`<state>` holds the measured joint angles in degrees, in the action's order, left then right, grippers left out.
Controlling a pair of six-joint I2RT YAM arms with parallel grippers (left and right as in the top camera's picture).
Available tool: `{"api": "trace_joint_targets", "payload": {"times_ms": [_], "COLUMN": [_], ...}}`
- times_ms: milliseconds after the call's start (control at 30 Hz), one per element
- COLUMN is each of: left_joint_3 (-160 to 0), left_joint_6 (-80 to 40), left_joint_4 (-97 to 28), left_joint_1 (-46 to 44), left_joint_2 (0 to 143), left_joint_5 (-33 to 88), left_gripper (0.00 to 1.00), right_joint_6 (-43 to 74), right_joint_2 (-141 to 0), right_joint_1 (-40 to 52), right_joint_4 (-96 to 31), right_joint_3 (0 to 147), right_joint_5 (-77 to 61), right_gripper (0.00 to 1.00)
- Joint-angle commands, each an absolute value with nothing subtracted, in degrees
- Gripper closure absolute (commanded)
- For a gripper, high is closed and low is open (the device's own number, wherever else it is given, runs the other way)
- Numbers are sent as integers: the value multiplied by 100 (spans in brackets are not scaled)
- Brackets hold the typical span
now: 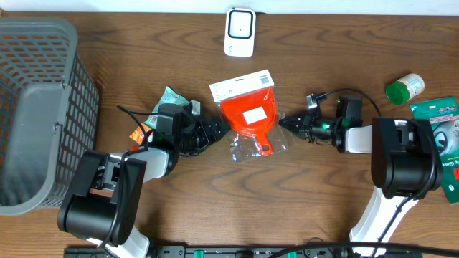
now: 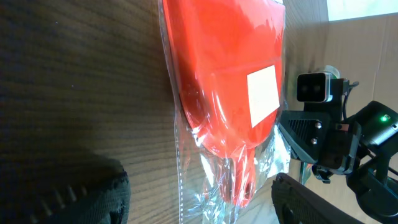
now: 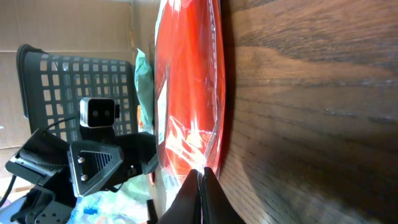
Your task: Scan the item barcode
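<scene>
The item [image 1: 247,111] is an orange plastic tool in a clear bag, lying flat mid-table, with a barcode on its white header card [image 1: 242,85] at the far end. A white scanner [image 1: 239,31] stands at the table's back edge. My left gripper [image 1: 221,129] is open at the bag's left edge, and its fingers straddle the bag's crinkled end [image 2: 214,193] without touching it. My right gripper [image 1: 282,123] is shut at the bag's right edge, its tips [image 3: 202,173] pinched together on the clear film. A white label [image 2: 263,94] shows on the orange part.
A grey mesh basket [image 1: 36,107] fills the left side. A teal packet [image 1: 168,100] lies under my left arm. A green-capped bottle [image 1: 404,88] and a green package [image 1: 445,143] sit at the far right.
</scene>
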<state>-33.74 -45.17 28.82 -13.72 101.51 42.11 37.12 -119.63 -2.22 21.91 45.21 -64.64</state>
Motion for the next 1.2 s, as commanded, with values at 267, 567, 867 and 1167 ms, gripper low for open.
{"api": "trace_joint_targets", "payload": {"times_ms": [267, 567, 867, 1167], "left_joint_3": [-3312, -3312, -3317, -3317], "left_joint_6": [-4523, -5395, -5476, -5474], "left_joint_4": [3081, 4202, 4449, 4451], "left_joint_1": [-1669, -1761, -1761, -1892], "left_joint_2": [10532, 11386, 11555, 11555], "left_joint_5": [3804, 3837, 3944, 4095], "left_gripper": [22, 22, 22, 22], "right_joint_6": [3420, 3815, 3920, 4091], "right_joint_2": [-12473, -12392, -11948, -11531], "right_joint_1": [-204, -215, -215, -215], "right_joint_4": [2056, 2471, 2484, 2484], "right_joint_3": [4263, 4263, 4263, 4263], "right_joint_5": [-5863, -6523, -6657, -6678], "right_gripper": [99, 99, 99, 99]}}
